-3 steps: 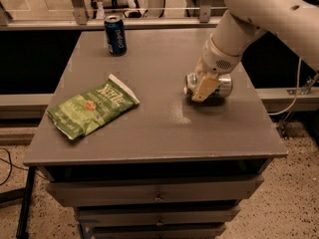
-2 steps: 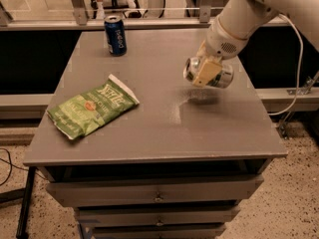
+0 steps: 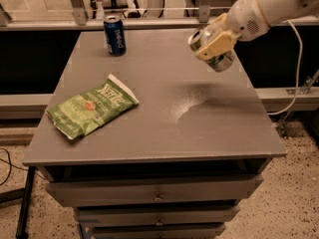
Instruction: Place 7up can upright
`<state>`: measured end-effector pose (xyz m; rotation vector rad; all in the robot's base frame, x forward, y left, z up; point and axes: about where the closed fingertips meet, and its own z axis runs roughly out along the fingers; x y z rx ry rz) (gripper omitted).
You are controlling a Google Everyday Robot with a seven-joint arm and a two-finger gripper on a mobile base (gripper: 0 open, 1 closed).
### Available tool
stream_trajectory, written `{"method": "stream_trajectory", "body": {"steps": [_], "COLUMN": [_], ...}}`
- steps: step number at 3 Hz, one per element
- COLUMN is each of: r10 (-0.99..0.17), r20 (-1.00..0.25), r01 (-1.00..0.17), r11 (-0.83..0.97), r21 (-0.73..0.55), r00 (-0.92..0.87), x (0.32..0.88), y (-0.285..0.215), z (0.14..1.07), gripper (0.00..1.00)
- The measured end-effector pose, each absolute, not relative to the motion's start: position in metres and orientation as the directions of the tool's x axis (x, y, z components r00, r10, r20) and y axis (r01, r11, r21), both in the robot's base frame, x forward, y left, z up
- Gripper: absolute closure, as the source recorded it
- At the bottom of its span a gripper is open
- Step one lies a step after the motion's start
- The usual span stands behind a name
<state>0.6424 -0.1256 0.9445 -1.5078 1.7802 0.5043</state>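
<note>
The 7up can, silver-white with green markings, is held tilted on its side in the air above the right side of the grey table. My gripper is shut on the can, its cream fingers clamped across the can's body. The can's silver top points up and to the left. The white arm reaches in from the upper right.
A dark blue Pepsi can stands upright at the table's far left. A green chip bag lies flat on the left side. Drawers sit under the tabletop. A cable hangs at the right of the table.
My gripper has lifted the 7up can off the tabletop and carried it upward. The can now hangs tilted in the air. The Pepsi can and chip bag have not moved.
</note>
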Motion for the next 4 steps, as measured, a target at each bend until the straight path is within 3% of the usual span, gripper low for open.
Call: {"method": "stream_trajectory", "body": {"steps": [1,2,4], "r10": [-0.451,-0.266,-0.013], "r20": [-0.891,-0.959,-0.989], "r01": [-0.954,-0.950,-0.940], "r11": [0.287,0.312,0.313], "r21": [-0.083,0.006,0.138], "r00": [-0.058,-0.093,-0.150], "x": [0.640,0.631,0.620], "y": [-0.139,-0.150,-0.162], "z": [0.954,0.950,0.921], "gripper": [1.00,1.00,1.00]}}
